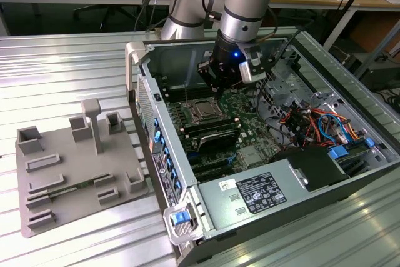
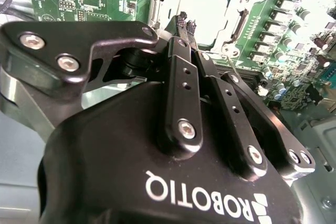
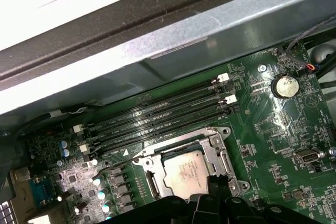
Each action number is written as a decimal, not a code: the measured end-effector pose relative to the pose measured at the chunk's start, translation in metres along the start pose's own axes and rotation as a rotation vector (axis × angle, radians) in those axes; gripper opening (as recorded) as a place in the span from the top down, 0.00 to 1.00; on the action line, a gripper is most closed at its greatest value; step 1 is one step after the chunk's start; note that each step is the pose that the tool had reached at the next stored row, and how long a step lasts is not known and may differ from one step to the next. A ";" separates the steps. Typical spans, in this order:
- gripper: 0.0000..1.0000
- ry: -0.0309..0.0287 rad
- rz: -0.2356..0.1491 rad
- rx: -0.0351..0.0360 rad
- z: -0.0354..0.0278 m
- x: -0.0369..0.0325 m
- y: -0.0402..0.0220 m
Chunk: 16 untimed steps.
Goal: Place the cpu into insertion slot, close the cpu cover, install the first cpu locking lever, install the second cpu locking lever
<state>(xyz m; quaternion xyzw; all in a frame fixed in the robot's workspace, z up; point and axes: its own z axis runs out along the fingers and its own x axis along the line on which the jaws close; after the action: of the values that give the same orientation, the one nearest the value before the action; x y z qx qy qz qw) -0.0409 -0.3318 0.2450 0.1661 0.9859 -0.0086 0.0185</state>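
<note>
While a grey fixture plate (image 1: 75, 173) is lying on the ribbed metal surface (image 1: 62, 67) at the exterior view's left, the work is centring on the open computer case (image 1: 145, 101) beside it. Inside, the cpu (image 1: 204, 112) is sitting flat in the insertion slot (image 3: 148, 181). Its silvery top is showing through the window of the cpu cover (image 3: 211, 153), which is lying down over the chip in both wrist views.

The tool (image 1: 220, 85) is hovering just above the board, its fingers (image 2: 180, 24) pressed together and gripping nothing. In the exterior view the socket is lying at about seven o'clock from the tool, near it but apart.

In the first wrist view a thin wire locking lever (image 3: 118, 162) is reaching out from the socket's corner. Its long axis is running roughly along the black memory slots (image 3: 157, 116). It is looking free of its catch, though that is a judgement rather than something plainly seen. The second lever is proving too hard to make out.

Further across the exterior view, a bundle of orange and blue cables (image 1: 312, 123) is trailing at about four o'clock from the tool. The grey power supply box (image 1: 253, 193) is resting at about five o'clock, well apart from the socket.
</note>
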 end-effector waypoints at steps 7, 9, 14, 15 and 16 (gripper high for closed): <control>0.89 -0.0002 -0.016 -0.0006 0.0000 0.0000 0.0000; 0.89 -0.0003 -0.023 -0.0009 0.0000 0.0000 0.0000; 0.89 -0.0004 -0.035 -0.0014 0.0000 0.0000 0.0000; 0.89 -0.0004 -0.038 -0.0015 0.0000 0.0000 0.0000; 0.89 -0.0004 -0.040 -0.0016 0.0000 0.0000 0.0000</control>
<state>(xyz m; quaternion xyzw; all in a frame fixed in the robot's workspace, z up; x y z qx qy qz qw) -0.0409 -0.3318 0.2450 0.1463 0.9890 -0.0083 0.0187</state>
